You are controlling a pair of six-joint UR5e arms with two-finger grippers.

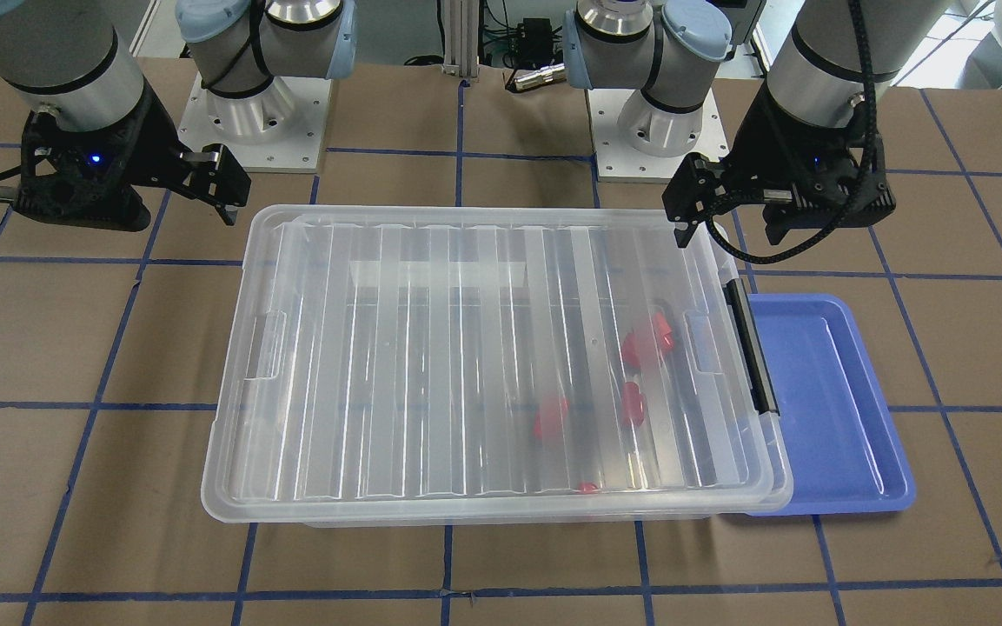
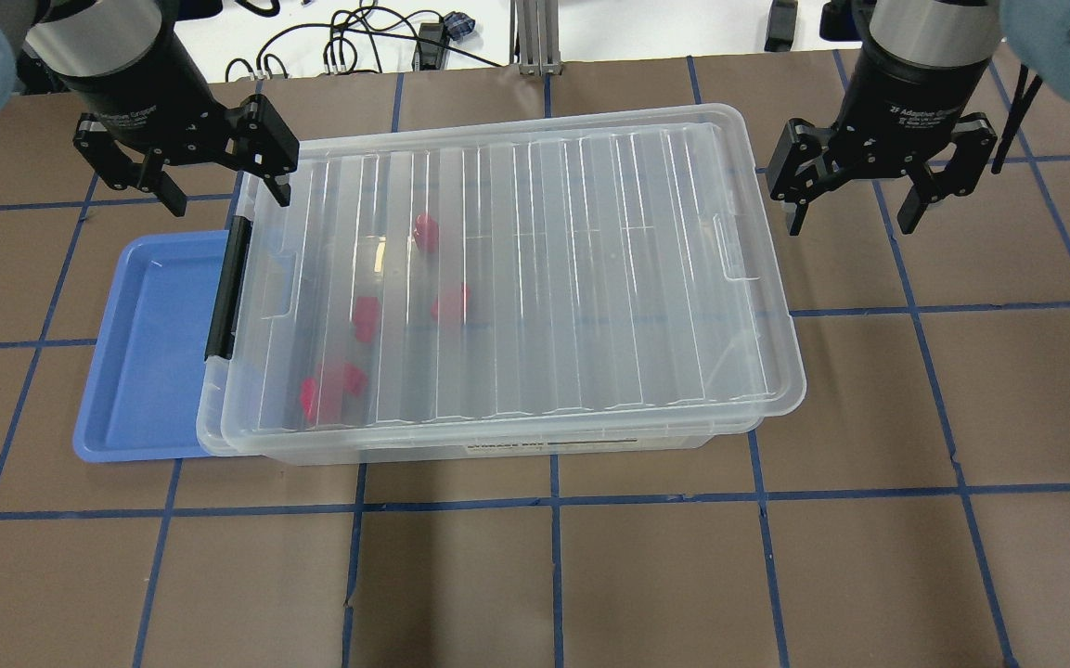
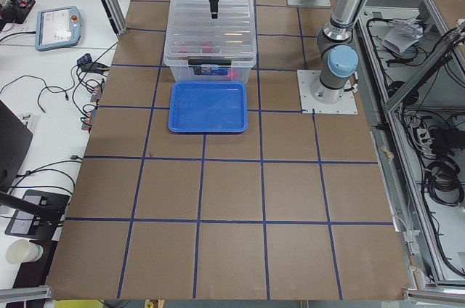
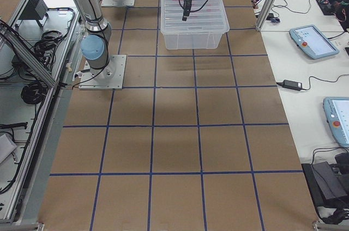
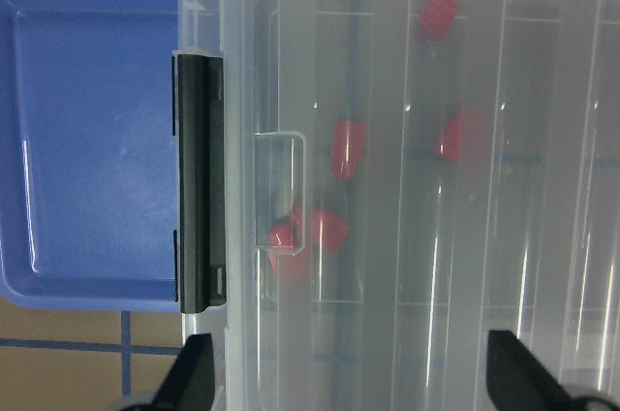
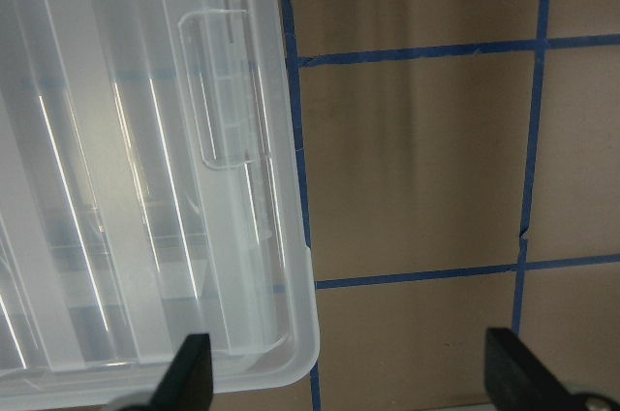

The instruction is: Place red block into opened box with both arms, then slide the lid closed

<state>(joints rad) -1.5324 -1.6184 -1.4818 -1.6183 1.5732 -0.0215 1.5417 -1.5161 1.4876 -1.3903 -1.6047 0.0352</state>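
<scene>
The clear box [image 2: 497, 447] stands mid-table, its black bar [image 2: 224, 288] on my left side. The ridged clear lid [image 2: 535, 269] lies flat on top and covers almost all of it, overhanging slightly on my right. Several red blocks lie inside near the bar end, blurred through the lid [image 5: 436, 237]. My left gripper [image 2: 226, 197] hovers open above the bar end and holds nothing. My right gripper [image 2: 850, 223] hovers open just beyond the lid's other short end [image 6: 281, 237], also holding nothing.
A blue tray [image 2: 145, 353] lies against the box's bar end, partly under its rim. The brown table with blue tape lines [image 2: 553, 575] stretches in front of the box. Cables and arm bases [image 1: 266, 122] sit behind it.
</scene>
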